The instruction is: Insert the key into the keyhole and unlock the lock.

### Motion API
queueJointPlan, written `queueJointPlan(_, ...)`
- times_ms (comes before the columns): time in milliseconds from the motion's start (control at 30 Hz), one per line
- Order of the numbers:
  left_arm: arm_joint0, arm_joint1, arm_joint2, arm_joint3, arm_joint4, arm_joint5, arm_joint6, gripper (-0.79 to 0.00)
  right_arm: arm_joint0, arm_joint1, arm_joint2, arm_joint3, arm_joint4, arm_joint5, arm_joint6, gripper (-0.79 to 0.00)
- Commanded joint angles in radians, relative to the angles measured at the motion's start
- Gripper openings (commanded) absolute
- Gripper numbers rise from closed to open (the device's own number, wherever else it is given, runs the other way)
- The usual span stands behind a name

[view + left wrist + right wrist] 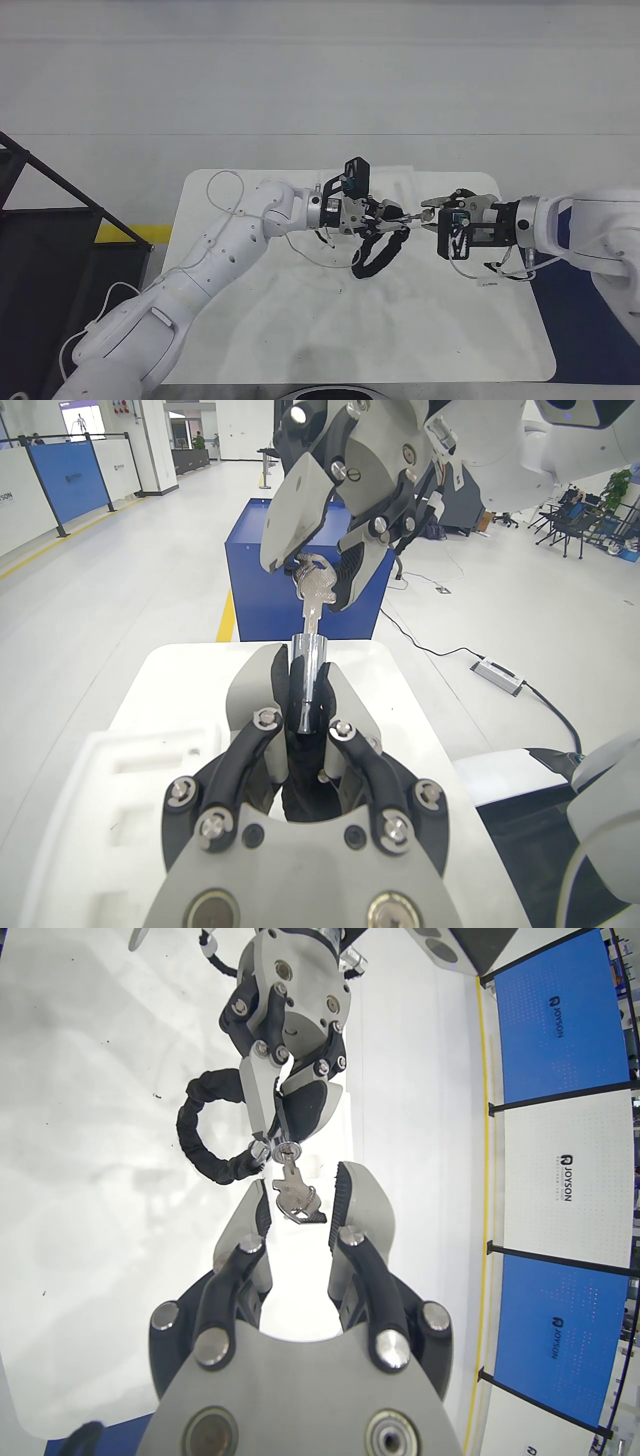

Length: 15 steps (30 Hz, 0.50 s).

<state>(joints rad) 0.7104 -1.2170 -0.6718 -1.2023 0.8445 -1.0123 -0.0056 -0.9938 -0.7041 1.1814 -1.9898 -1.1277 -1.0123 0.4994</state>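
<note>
Right wrist view | key point(293, 1193) in lock point(286, 1149) | inside parted right gripper point(301, 1182)

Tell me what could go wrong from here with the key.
The right gripper is open around the key, so the key looks unheld in the lock and might sag or slip out. Part of its blade shows outside the keyhole, so turning now may bind.

Key point(316, 592) tip is sitting inside the lock cylinder point(309, 660), depth hidden. Fingers point(247, 695) of the left gripper point(305, 680) are covering the cylinder's back half. Black cable point(192, 1128) is running behind that gripper. Top view is probably catching the key, but too small to tell.
</note>
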Motion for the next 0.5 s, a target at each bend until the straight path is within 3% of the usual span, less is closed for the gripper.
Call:
queueJointPlan(0,-0.001,0.002,0.003,0.001,-0.002,0.0,0.002,-0.785,-0.001,0.001,0.001,-0.006,-0.009,0.0,0.0,-0.57)
queueJointPlan(300,-0.01,0.009,0.017,-0.001,-0.015,0.0,0.004,-0.785,0.001,0.005,-0.012,-0.029,-0.058,0.0,-0.008,-0.616)
queueJointPlan(333,-0.011,0.009,0.02,-0.002,-0.017,0.0,0.003,-0.785,0.003,0.005,-0.014,-0.029,-0.062,0.0,-0.01,-0.631)
queueJointPlan(400,-0.014,0.009,0.024,-0.001,-0.021,0.0,0.002,-0.785,0.005,0.005,-0.016,-0.026,-0.065,0.0,-0.018,-0.785)
queueJointPlan(467,-0.017,0.01,0.028,0.0,-0.025,0.0,0.002,-0.785,0.007,0.005,-0.019,-0.022,-0.063,0.0,-0.028,-0.785)
